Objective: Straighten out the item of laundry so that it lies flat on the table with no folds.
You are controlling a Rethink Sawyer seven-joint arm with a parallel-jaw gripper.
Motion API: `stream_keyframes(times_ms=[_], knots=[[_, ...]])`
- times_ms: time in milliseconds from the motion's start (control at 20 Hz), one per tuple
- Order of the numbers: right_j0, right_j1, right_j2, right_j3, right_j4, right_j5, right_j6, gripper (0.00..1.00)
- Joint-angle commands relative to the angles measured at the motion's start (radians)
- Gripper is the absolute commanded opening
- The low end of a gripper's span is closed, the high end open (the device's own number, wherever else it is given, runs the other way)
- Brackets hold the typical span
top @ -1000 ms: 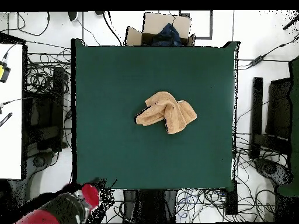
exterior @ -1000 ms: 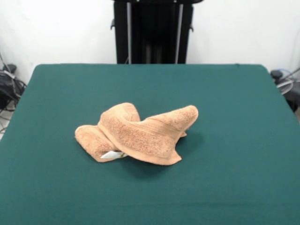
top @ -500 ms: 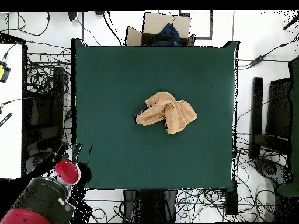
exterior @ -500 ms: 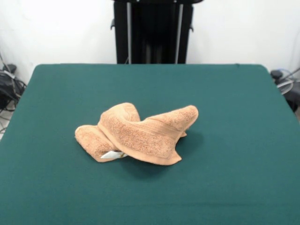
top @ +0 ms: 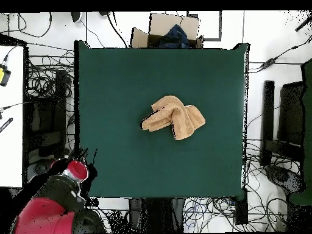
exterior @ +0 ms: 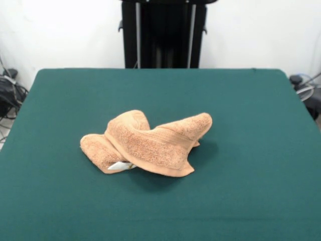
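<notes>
An orange-tan terry towel point(exterior: 145, 144) sits bunched in a lump at the middle of a dark green table point(exterior: 251, 191). In the front view it is rolled and folded over itself: one thick lobe rises toward the right, another rounds off at the lower left, and a small white tag point(exterior: 120, 165) pokes out along the lower edge. None of it lies flat.

In the overhead view the same towel point(top: 174, 116) appears as a compact crumpled shape just right of the table's centre, with bare green felt point(top: 122, 79) all around it.

The red and black robot arm point(top: 52, 207) shows only in the overhead view, in the lower left corner of the frame, at the table's corner and well apart from the towel. Its gripper point(top: 78, 159) is too small and indistinct to tell whether it is apart or together.

Judged from this, the straightening has not begun: every fold remains, and reaching, grasping and spreading are all still to do.
</notes>
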State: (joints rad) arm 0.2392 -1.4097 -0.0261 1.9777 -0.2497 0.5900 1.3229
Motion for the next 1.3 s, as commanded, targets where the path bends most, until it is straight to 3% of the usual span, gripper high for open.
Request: stream_keyframes(times_ms=[50, 550, 950, 1200, 1300], knots=[[0.026, 0.165, -0.085, 0.166, -0.082, -0.154, 0.36, 1.0], [-0.004, 0.292, -0.064, 0.198, -0.047, -0.302, 0.298, 1.0], [0.027, 0.386, -0.102, 0.181, -0.063, -0.371, 0.29, 1.0], [-0.155, 0.415, 0.132, 0.288, -0.024, -0.456, 0.199, 1.0], [-0.179, 0.425, 0.167, 0.302, -0.02, -0.465, 0.204, 1.0]])
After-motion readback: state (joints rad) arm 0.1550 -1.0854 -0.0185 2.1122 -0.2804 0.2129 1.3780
